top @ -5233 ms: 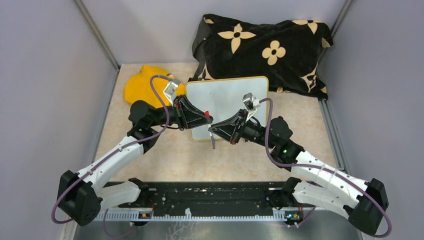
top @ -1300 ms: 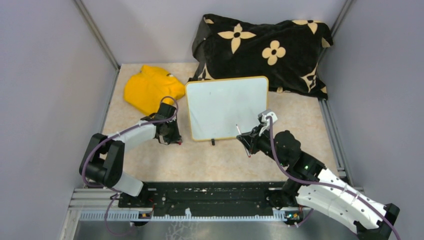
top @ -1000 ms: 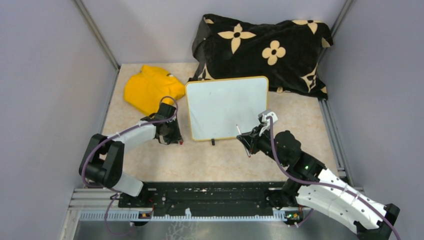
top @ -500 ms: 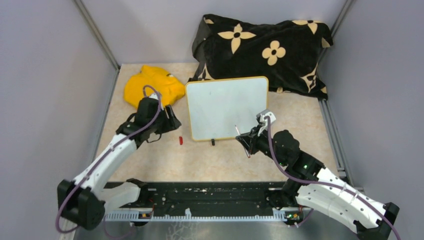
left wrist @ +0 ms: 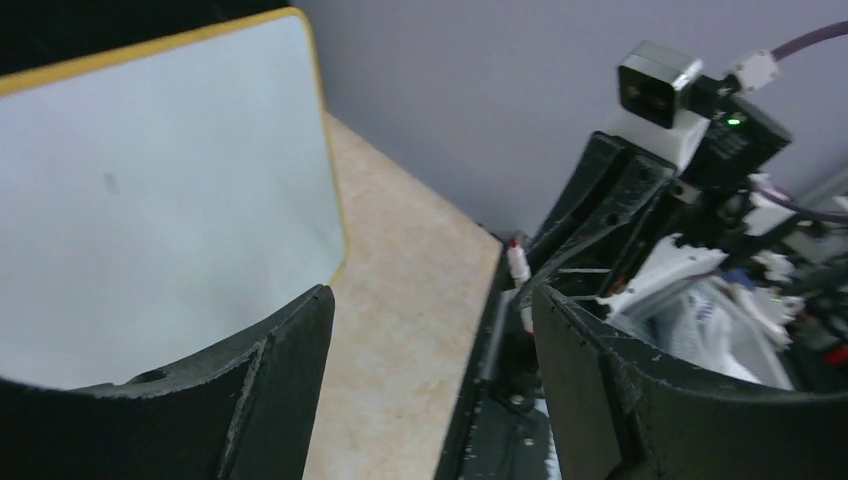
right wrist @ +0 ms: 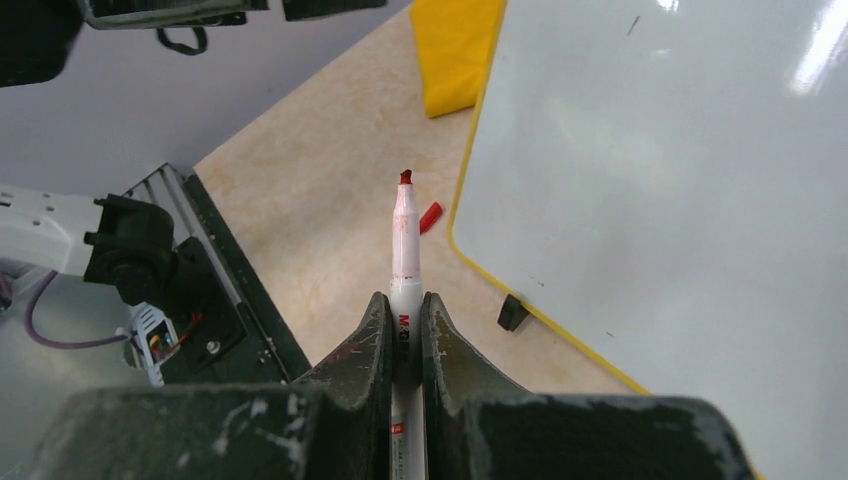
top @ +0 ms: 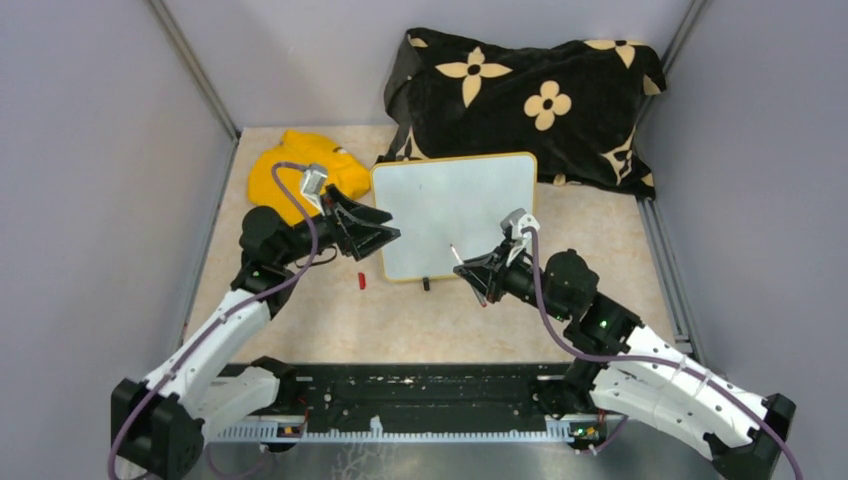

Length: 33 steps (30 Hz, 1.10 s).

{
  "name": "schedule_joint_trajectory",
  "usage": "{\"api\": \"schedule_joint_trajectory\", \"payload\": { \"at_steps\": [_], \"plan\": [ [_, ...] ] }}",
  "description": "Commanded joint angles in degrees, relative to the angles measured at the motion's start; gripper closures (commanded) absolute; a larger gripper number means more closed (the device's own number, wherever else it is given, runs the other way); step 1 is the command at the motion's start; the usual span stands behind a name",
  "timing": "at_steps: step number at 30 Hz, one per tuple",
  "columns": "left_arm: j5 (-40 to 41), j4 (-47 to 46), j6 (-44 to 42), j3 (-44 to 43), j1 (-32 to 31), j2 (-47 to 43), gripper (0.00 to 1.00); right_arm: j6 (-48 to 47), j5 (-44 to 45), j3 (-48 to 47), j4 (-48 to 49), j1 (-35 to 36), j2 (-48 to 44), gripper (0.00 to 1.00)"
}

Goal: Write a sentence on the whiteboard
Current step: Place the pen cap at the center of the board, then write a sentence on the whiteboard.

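Your right tool [right wrist: 405,312] is clenched on the red marker [right wrist: 404,235], its bare tip aimed forward, ready to write. The cap [top: 361,281] lies on the table [top: 400,330] just off the board's near left corner. Your left tool [top: 376,232] hangs spread and empty by the left rim, probably to take the marker. The whiteboard [top: 450,200] sits mid-table, blank. Only the right wrist view shows the uncovered tip clearly; only the overhead shows both tools flanking the board.
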State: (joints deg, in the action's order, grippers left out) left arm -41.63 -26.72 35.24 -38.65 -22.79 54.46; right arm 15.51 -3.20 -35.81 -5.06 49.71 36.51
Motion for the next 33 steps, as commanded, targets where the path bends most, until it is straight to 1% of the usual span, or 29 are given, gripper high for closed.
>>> {"api": "schedule_joint_trajectory", "payload": {
  "at_steps": [1,4,8,13,21,29,33],
  "plan": [
    [-14.13,-20.11,12.83,0.97,-1.76,4.57,0.22,1.4,-5.98,-3.04,8.54,-0.08,1.72,1.0],
    [-15.51,-22.11,13.13,0.18,-4.72,6.09,0.21,3.42,-8.05,-2.95,11.51,-0.08,2.88,1.0],
    [-15.61,-19.2,10.13,-1.45,-8.04,7.14,0.21,5.72,-10.62,-3.31,15.04,-0.13,4.96,1.0],
    [-14.1,-18.75,10.89,-1.45,-8.32,8.76,0.24,7.78,-13.08,-3.87,17.91,-0.07,7.07,1.0],
    [-13.45,-20.45,12.94,-2.34,-9.98,11.83,0.27,9.44,-16.11,-4.17,20.23,-0.08,8.89,1.0],
    [-13.27,-20.99,13.16,-3.92,-12.04,13.31,0.44,9.62,-17.01,-4.05,20.42,-0.06,9.72,1.0],
    [-13.26,-21.02,13.16,-4.46,-13.01,13.82,0.57,9.55,-17.15,-3.92,20.19,-0.06,9.67,1.0]
  ]
}}
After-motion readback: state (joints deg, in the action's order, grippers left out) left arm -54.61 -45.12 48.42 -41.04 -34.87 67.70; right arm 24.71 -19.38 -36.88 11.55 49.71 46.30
